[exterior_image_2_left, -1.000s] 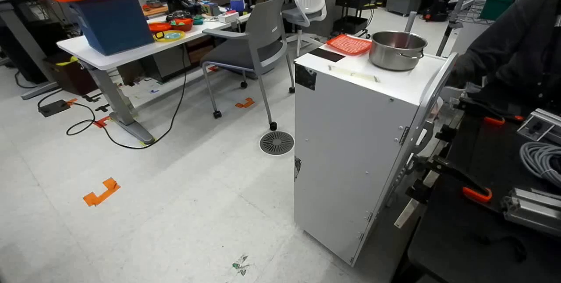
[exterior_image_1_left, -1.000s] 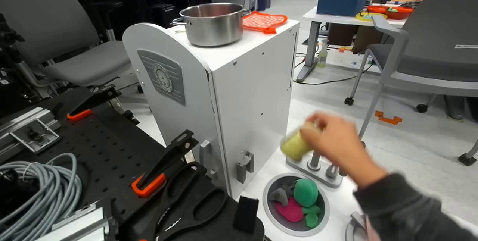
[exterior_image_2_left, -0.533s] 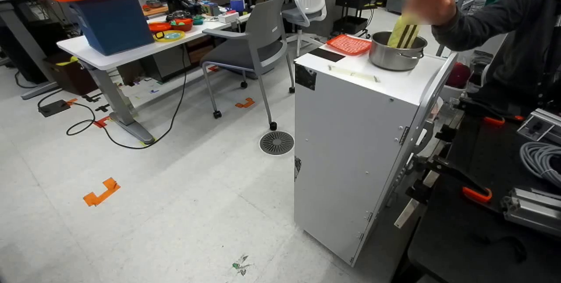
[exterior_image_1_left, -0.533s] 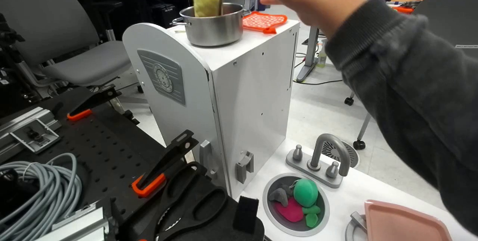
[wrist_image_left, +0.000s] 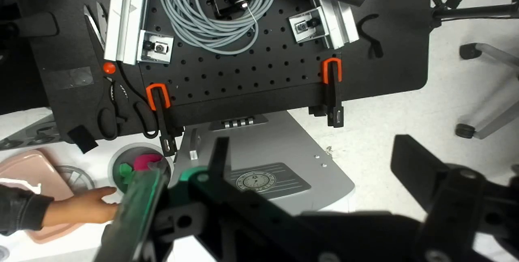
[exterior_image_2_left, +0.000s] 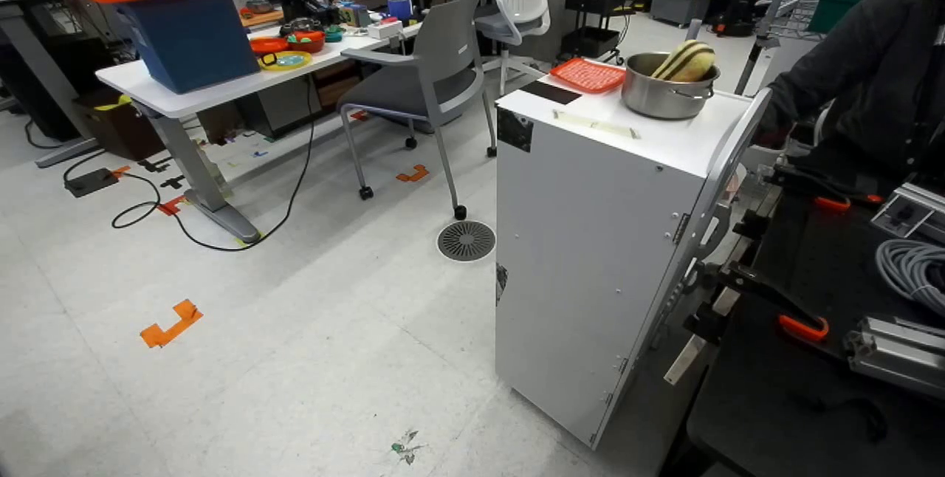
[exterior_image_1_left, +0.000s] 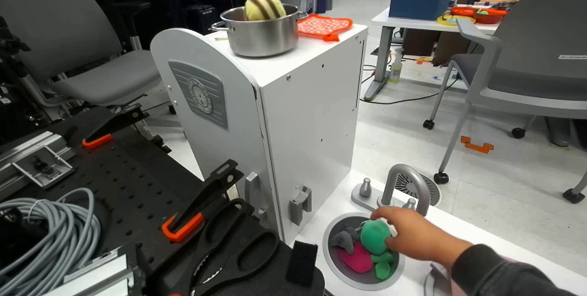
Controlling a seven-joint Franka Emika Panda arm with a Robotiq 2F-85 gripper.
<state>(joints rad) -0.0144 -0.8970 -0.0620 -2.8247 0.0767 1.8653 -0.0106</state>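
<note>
My gripper point(wrist_image_left: 314, 152) shows only in the wrist view; its fingers are wide apart with nothing between them. Below it is the white cabinet point(wrist_image_left: 284, 144) with a dial panel point(wrist_image_left: 255, 181). A steel pot point(exterior_image_1_left: 263, 37) stands on the cabinet in both exterior views. A yellow plush squash with dark stripes point(exterior_image_1_left: 264, 6) leans in the pot, its top above the rim point(exterior_image_2_left: 686, 62). A person's hand point(exterior_image_1_left: 408, 234) is at a green round plush point(exterior_image_1_left: 375, 236) in the round sink point(exterior_image_1_left: 328, 259). Pink, grey and smaller green plush pieces lie in the sink.
A black pegboard table point(exterior_image_1_left: 124, 195) holds scissors point(exterior_image_1_left: 229, 250), a grey cable coil point(exterior_image_1_left: 69, 227), metal profiles point(exterior_image_1_left: 36, 158) and orange-tipped clamps point(exterior_image_1_left: 183, 227). A faucet point(exterior_image_1_left: 403, 177) rises beside the sink. An orange pad point(exterior_image_1_left: 323, 26) lies by the pot. A pink tray point(wrist_image_left: 36, 172) is near the person's arm.
The person's hand carried the yellow squash up from the sink side, let it go into the pot, and moved back down to the green plush in the sink.
</note>
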